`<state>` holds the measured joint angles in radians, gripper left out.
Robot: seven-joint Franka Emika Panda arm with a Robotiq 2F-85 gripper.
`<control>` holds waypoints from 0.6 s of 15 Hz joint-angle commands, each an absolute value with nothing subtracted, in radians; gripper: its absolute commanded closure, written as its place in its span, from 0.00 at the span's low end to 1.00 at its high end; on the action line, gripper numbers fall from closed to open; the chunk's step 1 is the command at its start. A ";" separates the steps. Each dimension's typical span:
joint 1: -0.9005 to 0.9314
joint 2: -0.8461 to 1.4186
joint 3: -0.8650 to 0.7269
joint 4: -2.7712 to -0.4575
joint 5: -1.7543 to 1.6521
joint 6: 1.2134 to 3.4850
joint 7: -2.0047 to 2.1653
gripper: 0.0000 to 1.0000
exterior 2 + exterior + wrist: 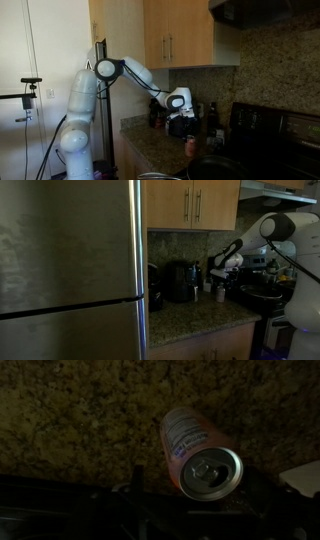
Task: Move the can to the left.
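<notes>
Dim kitchen here, and the white arm [125, 70] reaches out from its base across the granite table [148, 150]. The gripper [180, 100] hangs in the air above the table, in front of the boxy black appliance [182, 126] as that exterior view has it. It is holding nothing.

And there's the can [191, 147], pinkish-red, standing upright on the table. It sits below the gripper, a little nearer the camera, and clear of it. No contact at all between the 2.

Down to the wrist view: the can [198, 448] fills the middle right of the picture, seen from above. Its silver top and pull tab face the lens, with pale lettering running down the pink side. Speckled table [70, 420] spreads out all around it. Along the bottom edge it is very dark. 2 dark uprights show there, 1 either side of the can's top, so the jaws look to be standing apart with the can in line between them. They are not clamped on it.

In an exterior view the tall steel fridge [70, 270] takes up the whole near side. Wooden cabinets [195, 202] hang overhead, and the black appliance [181, 281] stands against the back wall beside the arm's end.
</notes>
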<state>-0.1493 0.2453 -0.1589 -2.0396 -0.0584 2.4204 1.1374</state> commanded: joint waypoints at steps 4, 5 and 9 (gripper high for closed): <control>-0.132 0.338 -0.179 -1.972 0.010 2.427 1.139 0.00; -0.130 0.345 -0.181 -1.966 0.013 2.428 1.141 0.00; -0.128 0.371 -0.185 -1.949 0.028 2.435 1.137 0.40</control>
